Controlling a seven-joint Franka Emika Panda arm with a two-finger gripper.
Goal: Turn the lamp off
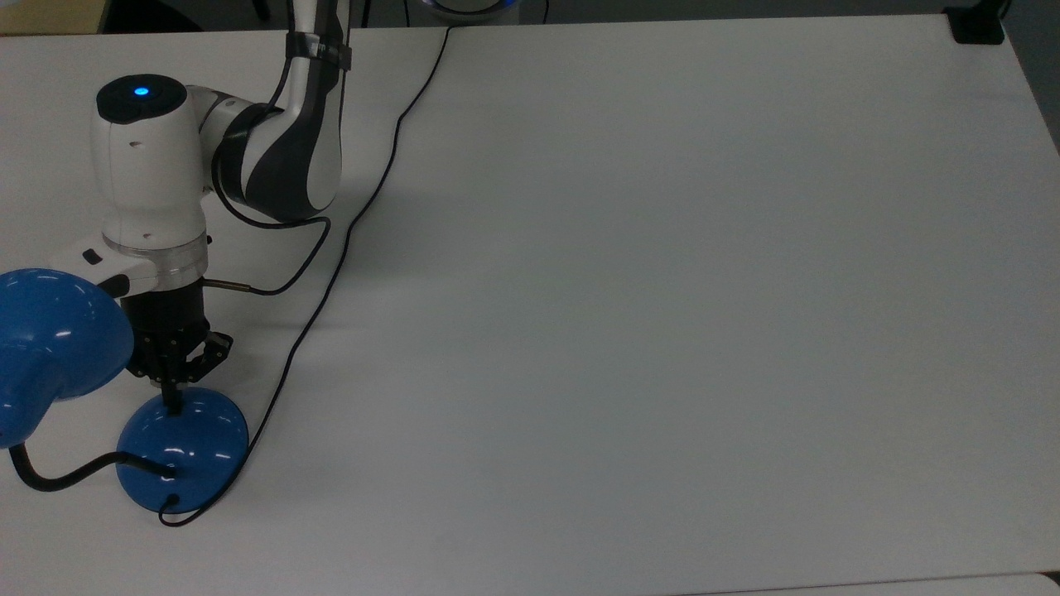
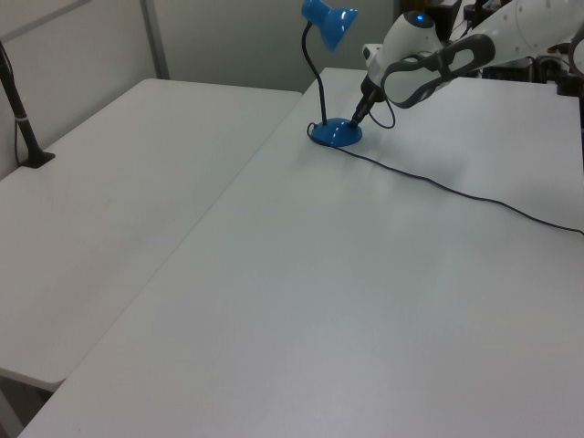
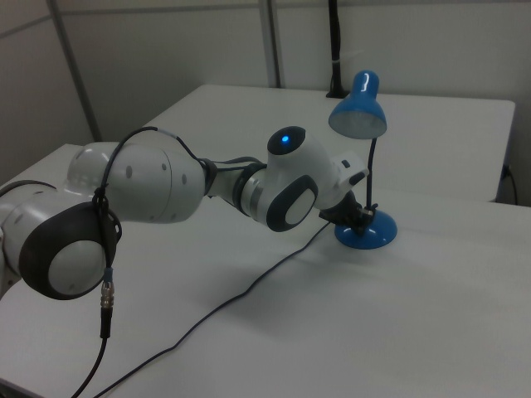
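A wide white table point(image 1: 662, 331) adjoins a second white table point(image 2: 100, 210), with a black post point(image 2: 18, 109) clamped on.

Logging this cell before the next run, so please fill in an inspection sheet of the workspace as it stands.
Surface: white table, bare over most of its area.
Job's things: blue lamp at the top view's lower left; shade looks unlit and casts no bright pool on the table.
Clutter: nothing seen.
Grippers: end effector fingers shut, tip on the domed base where the switch sits.
Cables: lamp cord trails across the table from the base; a second thin cable loops off the wrist.
Surroundings: adjoining white table, grey partition walls.
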